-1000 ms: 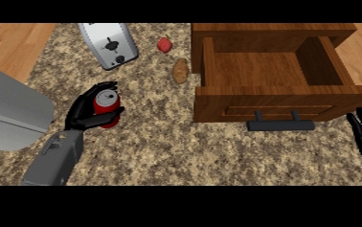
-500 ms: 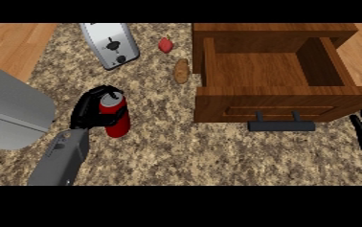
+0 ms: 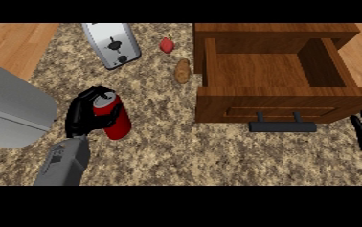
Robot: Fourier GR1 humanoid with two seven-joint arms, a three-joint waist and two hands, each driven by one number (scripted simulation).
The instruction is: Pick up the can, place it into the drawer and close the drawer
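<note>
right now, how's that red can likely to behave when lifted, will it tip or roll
The can looks like a rigid, smooth cylinder, so it probably keeps its shape in the left robot hand curled round it. Its glossy side may be a bit slippery. It is tall for its width, so if set down badly it could tip, then roll across the counter.

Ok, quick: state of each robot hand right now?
Left robot hand: shut on the red cylindrical metal can.
Right robot hand: barely in view at the right edge; cannot tell.
</note>
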